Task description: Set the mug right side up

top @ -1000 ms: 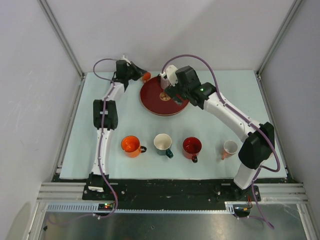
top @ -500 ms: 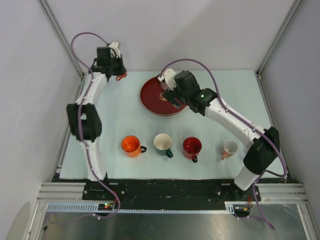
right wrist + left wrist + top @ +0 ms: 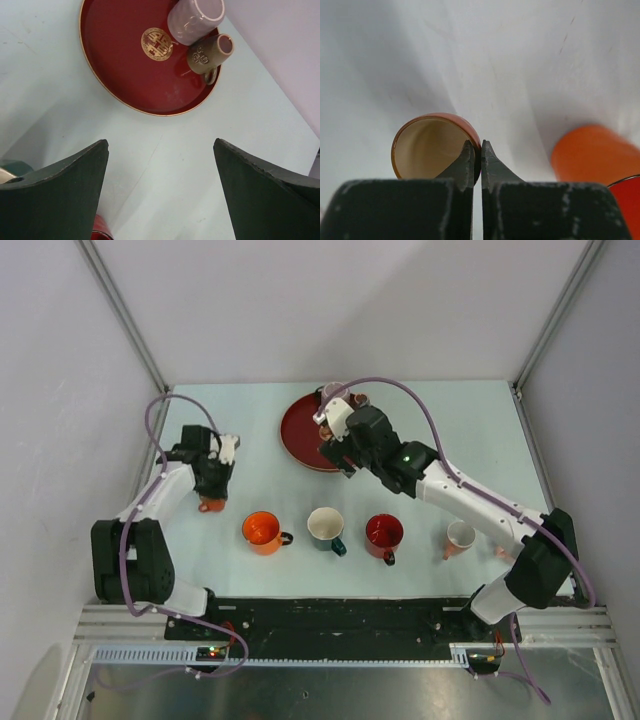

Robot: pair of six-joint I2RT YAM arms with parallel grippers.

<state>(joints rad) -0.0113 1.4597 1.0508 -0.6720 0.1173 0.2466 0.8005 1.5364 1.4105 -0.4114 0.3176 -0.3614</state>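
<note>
Orange-brown glaze outside, cream inside: the mug (image 3: 427, 147) is gripped in my left hand (image 3: 476, 150). The two fingers are closed tight on its rim, one inside the wall and one outside. Its mouth faces the wrist camera.

Pose, overhead view:
- Left arm is folded back on itself, elbow low near the left edge of the surface (image 3: 450, 440). Left hand (image 3: 210, 492) is angled toward the near side, with the mug (image 3: 207, 505) at its tip, left of the row of mugs. I cannot tell whether its base touches the surface.
- Right arm reaches far across to the middle. Right hand (image 3: 342, 448) hangs over the near edge of the red tray (image 3: 300, 430).

Right wrist view: right hand (image 3: 160, 145) has its jaws spread wide and holds nothing. Past them lies the tray (image 3: 125, 75), with a gold emblem at its centre.

View differences:
- Only the left wrist view shows the pinch on the rim and the cream interior.
- Only the right wrist view shows the pink mug (image 3: 192, 20) and brown mug (image 3: 207, 55) clearly, touching at the tray's far side. Overhead, my arm and cable partly hide them.
- Only the overhead view shows the whole row: orange mug (image 3: 262, 530), teal mug (image 3: 327, 526), red mug (image 3: 384, 532) and small pink mug (image 3: 460, 537).
</note>
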